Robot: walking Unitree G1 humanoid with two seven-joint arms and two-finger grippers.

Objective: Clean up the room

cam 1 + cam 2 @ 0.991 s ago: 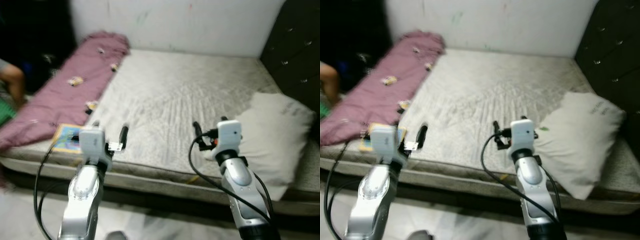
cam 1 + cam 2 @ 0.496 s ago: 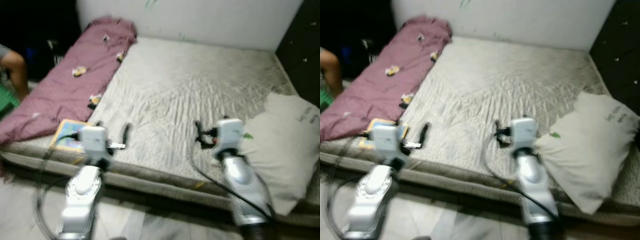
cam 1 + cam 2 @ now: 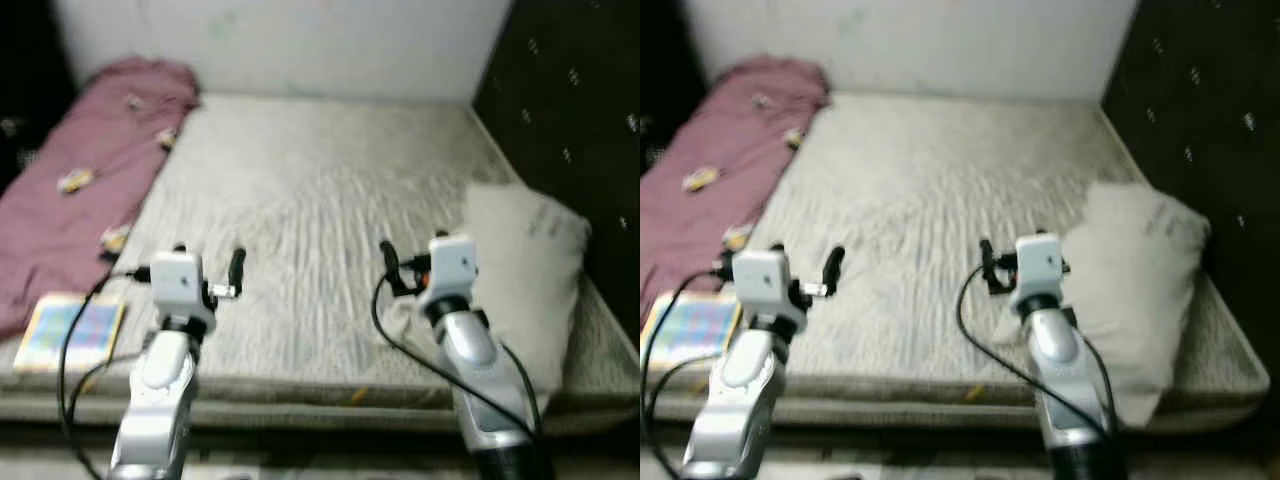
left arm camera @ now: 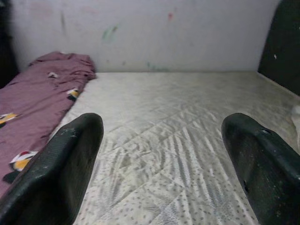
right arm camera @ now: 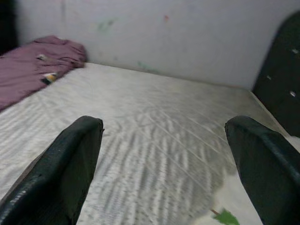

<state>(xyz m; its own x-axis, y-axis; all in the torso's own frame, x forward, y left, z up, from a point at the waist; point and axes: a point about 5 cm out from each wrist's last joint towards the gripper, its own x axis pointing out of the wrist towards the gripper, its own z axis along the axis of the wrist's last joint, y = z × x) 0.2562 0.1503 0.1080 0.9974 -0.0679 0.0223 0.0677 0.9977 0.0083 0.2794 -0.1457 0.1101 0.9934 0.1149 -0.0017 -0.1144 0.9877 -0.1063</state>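
Both arms' fingers released over mattress point(image 3: 320, 200); maroon blanket point(image 3: 70, 190) lengthwise along left edge, pillow point(image 3: 525, 260) right

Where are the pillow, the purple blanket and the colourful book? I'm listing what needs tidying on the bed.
pillow point(image 3: 525, 255): left eye view, middle of its pale face.
purple blanket point(image 3: 70, 190): left eye view, middle of the spread cloth.
colourful book point(image 3: 68, 332): left eye view, centre of its cover.

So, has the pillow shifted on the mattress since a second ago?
No. The pillow lies by the dark headboard at the mattress's right edge, as before; only the camera turned.
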